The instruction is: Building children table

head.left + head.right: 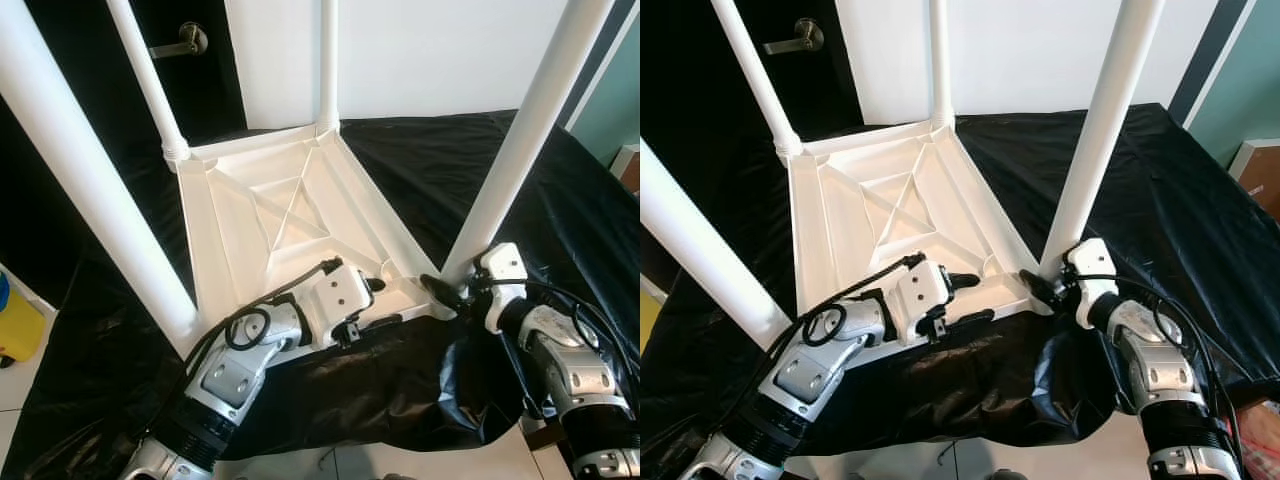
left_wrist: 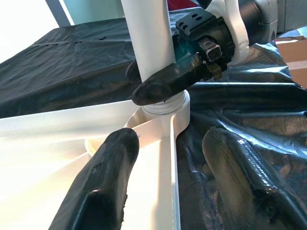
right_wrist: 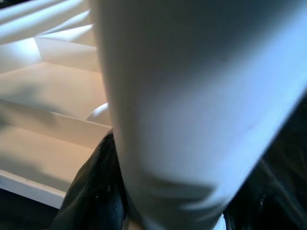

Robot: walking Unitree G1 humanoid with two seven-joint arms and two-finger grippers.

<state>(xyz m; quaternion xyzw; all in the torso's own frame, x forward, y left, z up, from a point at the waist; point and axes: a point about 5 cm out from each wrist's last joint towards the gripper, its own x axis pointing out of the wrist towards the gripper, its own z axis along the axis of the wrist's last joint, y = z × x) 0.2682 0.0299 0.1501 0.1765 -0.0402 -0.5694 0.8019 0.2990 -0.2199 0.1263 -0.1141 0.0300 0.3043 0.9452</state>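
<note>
While the tabletop [image 1: 290,215] rim is straddled by the open left gripper [image 2: 168,191], a leg [image 1: 520,140] is clasped by the right gripper [image 1: 445,290]; seating it is judged next.

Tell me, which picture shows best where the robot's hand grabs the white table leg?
The left wrist view: the right gripper wraps its black fingers around the table leg just above the socket, seen sharply from the side. The right wrist view has the leg blurred and very close. The eye views show the grip small, at the upturned tabletop corner.
</note>
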